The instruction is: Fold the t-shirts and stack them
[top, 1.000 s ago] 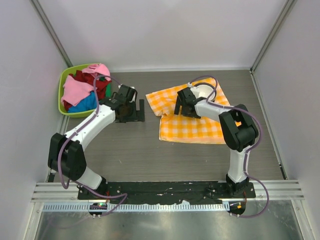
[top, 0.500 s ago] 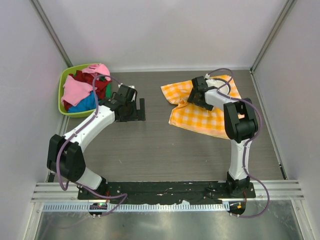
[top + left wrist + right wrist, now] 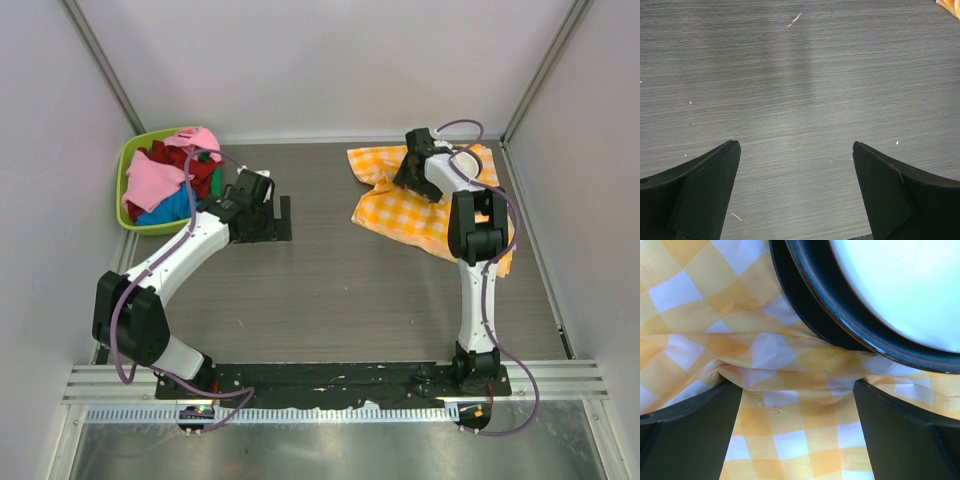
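Well, open room: bare dark wood-grain bench [image 3: 320, 280] lies under and ahead of the left tool [image 3: 796, 147]; a wide bare stretch lies between it and the right tool [image 3: 797, 390].
Edges: the orange-and-white checked cloth [image 3: 400, 205] under the right tool reaches the bench's right edge beside the white wall; one corner of it shows far ahead-right of the left tool.
Left tool: jaws spread fully, nothing between them, raised well over the bench.
Right tool: jaws spread fully, gripping nothing; a rumpled fold of the checked cloth lies under the gap.
Counts: two arms, two tools, one basin, one checked cloth; t-shirts [image 3: 170, 175] in four colours, their exact number hidden in the heap.
Basin: green basin [image 3: 124, 170] behind the left tool, near its wrist; holds all the t-shirts, unfolded, light pink on top, dark red, green and bright blue beneath.
Dish: dark-rimmed white dish [image 3: 900, 285] just ahead of the right tool, on the checked cloth; single or stacked, I cannot tell.
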Robot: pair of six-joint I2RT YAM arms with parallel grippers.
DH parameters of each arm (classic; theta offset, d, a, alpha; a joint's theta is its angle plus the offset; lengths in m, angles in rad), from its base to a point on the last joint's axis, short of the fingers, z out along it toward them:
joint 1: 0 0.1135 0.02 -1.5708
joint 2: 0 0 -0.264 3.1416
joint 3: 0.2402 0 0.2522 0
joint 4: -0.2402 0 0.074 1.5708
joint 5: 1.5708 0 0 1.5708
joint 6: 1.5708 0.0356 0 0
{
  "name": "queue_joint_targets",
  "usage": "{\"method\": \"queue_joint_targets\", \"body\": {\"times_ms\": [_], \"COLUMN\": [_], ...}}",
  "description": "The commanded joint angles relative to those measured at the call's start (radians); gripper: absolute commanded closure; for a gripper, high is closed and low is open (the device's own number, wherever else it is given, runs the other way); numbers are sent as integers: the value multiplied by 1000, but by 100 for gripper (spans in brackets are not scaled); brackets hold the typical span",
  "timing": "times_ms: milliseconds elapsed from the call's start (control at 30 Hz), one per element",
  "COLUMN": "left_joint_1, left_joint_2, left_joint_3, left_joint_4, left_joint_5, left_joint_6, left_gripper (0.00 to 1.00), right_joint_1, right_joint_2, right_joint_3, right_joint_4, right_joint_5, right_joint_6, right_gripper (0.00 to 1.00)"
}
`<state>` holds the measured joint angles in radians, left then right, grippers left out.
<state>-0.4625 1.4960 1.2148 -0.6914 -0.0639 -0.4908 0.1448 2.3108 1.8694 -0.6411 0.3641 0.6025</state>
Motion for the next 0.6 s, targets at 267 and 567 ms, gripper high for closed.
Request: {"method": "queue_joint_targets", "body": {"times_ms": [267, 567], "left_joint_1": [-5, -7], "left_joint_2": [-14, 21], "left_joint_3": [17, 42], "left_joint_4": [64, 67], "left_joint_5": [15, 13], "left_joint_6": [-11, -9], "left_gripper": [0, 0], "right_joint_1": [-114, -172], "right_joint_2": [258, 372], "right_joint_3": [347, 569], "right_joint_4": [-201, -268], "right_joint_5": [-13, -50], "right_joint_6": [-139, -165], "right_gripper": [0, 0]}}
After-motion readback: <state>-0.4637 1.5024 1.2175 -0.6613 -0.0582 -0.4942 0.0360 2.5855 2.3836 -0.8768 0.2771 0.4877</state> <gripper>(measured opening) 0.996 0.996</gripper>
